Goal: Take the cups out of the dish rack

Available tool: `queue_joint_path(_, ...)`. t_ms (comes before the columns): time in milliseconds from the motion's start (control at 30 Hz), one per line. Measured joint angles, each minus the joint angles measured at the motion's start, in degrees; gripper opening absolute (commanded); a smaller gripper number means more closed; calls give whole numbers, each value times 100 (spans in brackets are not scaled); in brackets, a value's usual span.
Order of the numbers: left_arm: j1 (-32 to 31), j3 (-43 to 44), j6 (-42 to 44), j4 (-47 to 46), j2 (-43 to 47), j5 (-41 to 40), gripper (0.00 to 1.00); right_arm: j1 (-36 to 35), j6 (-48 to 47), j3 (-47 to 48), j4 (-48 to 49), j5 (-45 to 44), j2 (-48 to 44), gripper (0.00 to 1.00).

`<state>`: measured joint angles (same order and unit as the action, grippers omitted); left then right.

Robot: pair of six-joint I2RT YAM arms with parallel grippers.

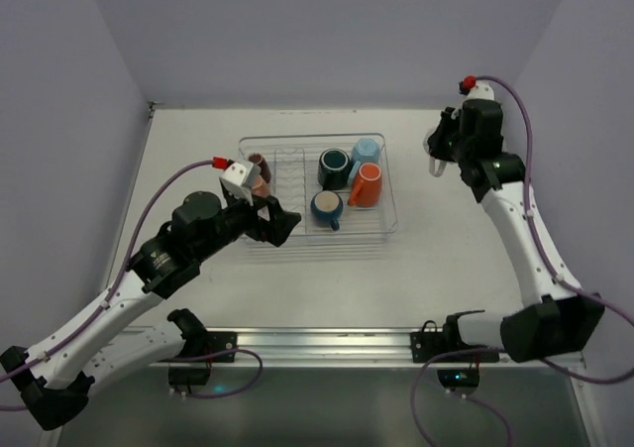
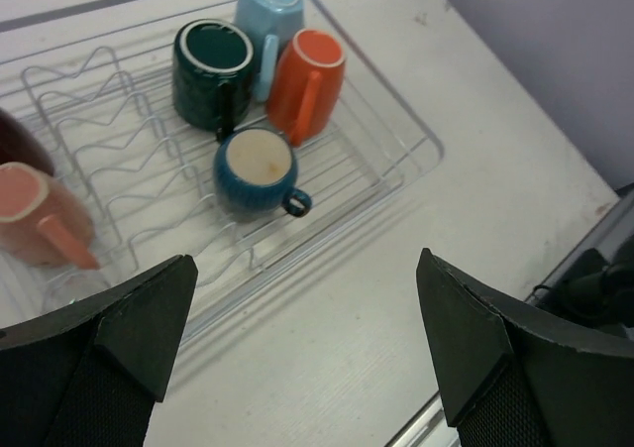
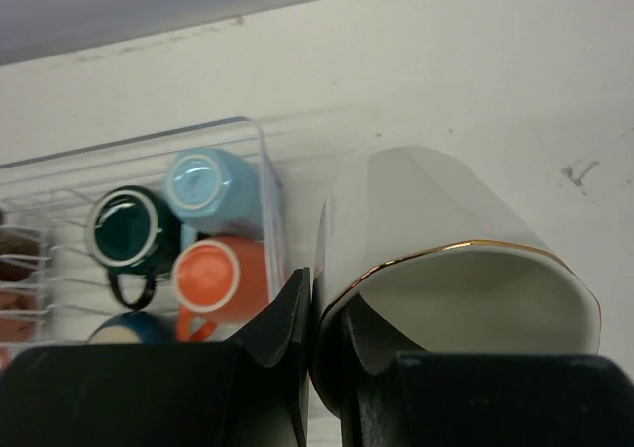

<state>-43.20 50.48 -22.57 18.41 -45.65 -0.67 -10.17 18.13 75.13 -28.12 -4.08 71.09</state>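
The clear wire dish rack [image 1: 390,191] sits mid-table. In it are a dark teal mug [image 1: 333,167], a light blue mug [image 1: 367,152], an orange mug [image 1: 366,185], a navy mug [image 1: 326,207], and pinkish and brown cups [image 1: 260,172] at its left end. My left gripper [image 1: 281,224] is open and empty over the rack's near edge; in the left wrist view [image 2: 307,348] the navy mug [image 2: 256,169] lies ahead of it. My right gripper [image 1: 440,152] is shut on the rim of a white gold-rimmed mug [image 3: 446,229], held right of the rack.
The left wrist view shows the pinkish mug [image 2: 40,214] lying among the rack's prongs [image 2: 99,140] and bare table [image 2: 475,169] to the rack's right. A metal rail [image 1: 317,343] runs along the near table edge. Walls enclose the back and sides.
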Motion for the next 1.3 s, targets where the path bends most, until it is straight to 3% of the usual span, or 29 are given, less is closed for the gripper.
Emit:
queue_joint_path(267, 4, -286, 562, 503, -76, -516, 100, 476, -654, 1604, -1060, -219, 2962, 0)
queue_joint_path(400, 11, -358, 702, 527, -85, -514, 100, 509, -844, 2277, -1447, -133, 4013, 0)
queue_joint_path(800, 46, -391, 826, 525, -258, -420, 100, 511, -1126, 3195, -1755, 295, 5060, 4)
queue_joint_path(833, 46, -391, 828, 522, -286, -415, 100, 509, -1154, 3239, -1766, 297, 5093, 7)
queue_joint_path(900, 50, -391, 833, 525, -352, -407, 100, 509, -1178, 3303, -1777, 332, 5130, 23)
queue_joint_path(933, 52, -391, 833, 520, -396, -402, 100, 509, -1191, 3320, -1775, 339, 5139, 36)
queue_joint_path(1000, 68, -389, 824, 522, -498, -365, 100, 509, -1209, 3366, -1777, 334, 5141, 47)
queue_joint_path(1033, 72, -385, 820, 518, -557, -332, 100, 509, -1209, 3394, -1773, 332, 5139, 58)
queue_joint_path(1133, 76, -273, 765, 518, -780, -190, 100, 509, -1198, 3403, -1759, 326, 5012, 71)
queue_joint_path(1300, 42, 234, 527, 345, -1300, 61, 100, 509, -1088, 2911, -1480, 354, 4022, 82)
